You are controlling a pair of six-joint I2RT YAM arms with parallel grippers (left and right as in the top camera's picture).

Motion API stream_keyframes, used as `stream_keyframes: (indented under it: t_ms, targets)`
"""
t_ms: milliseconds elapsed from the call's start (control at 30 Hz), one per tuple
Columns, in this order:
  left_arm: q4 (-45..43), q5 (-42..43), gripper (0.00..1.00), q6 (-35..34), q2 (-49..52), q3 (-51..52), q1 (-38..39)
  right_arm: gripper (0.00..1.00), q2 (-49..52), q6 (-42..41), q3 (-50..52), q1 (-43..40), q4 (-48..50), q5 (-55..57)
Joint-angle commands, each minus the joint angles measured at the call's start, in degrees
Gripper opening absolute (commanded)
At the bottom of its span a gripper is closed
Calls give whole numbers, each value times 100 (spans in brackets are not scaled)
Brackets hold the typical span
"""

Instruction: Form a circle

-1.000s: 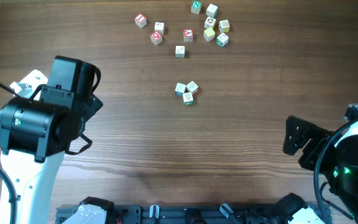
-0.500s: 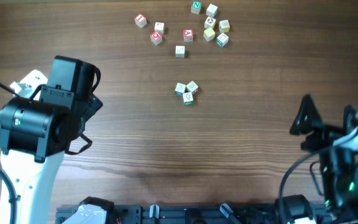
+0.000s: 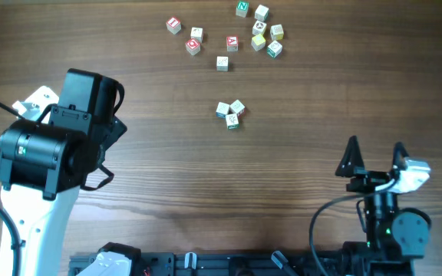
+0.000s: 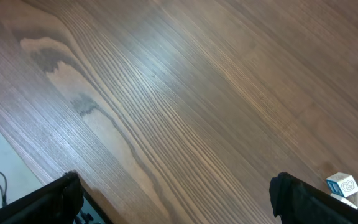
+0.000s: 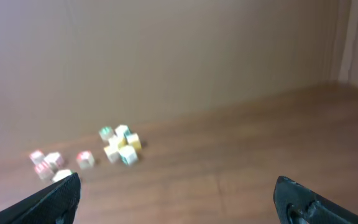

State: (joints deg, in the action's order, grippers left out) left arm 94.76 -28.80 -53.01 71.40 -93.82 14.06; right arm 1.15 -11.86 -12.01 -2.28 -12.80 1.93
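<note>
While neither arm has anything in hand, the whole job sits out in the open. The right jaws, down at 5 o'clock in the overhead view, are spread wide and empty with their tips aimed toward 12. The left jaws are tucked under the left arm (image 3: 52, 146) at 8 o'clock. Its wrist view shows two dark tips far apart over bare bench (image 4: 166, 93), so they're released too. The circle (image 3: 230, 113) is just toward 12 from centre, and it's no ring, only three small letter cubes bunched together. About ten loose cubes (image 3: 236, 34) are scattered at the 12 o'clock edge, well apart from it. I'd say that knot is the seed and the scatter the supply. Both arms hang at the 6 o'clock side, probably to leave the working ground unobstructed.
</note>
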Motion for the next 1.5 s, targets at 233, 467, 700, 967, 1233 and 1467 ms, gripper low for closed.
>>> stream_keyframes:
  t_ms: [233,467,700,967,1233,1467]
  targets:
    - [0,-20,100,11,-37,-15,-46,100,-39,-26,603,-85,-264,105]
    - [2,-20,100,11,-37,-15,-46,99,-39,-28,603,-85,-264,105]
    - [-15,-20,100,11,-68,-15,-61,100,-39,-26,603,-83,-264,105]
    - [-37,-146,100,4,-1803,160,-122,100,-39,-26,603,-85,-264,105]
    - [-3394,691,100,476,-5331,4520,-979,100,-39,-28,603,-83,-264,105]
    - [-6802,835,100,782,-7119,7720,-1023,100,-39,-28,603,-85,-264,105]
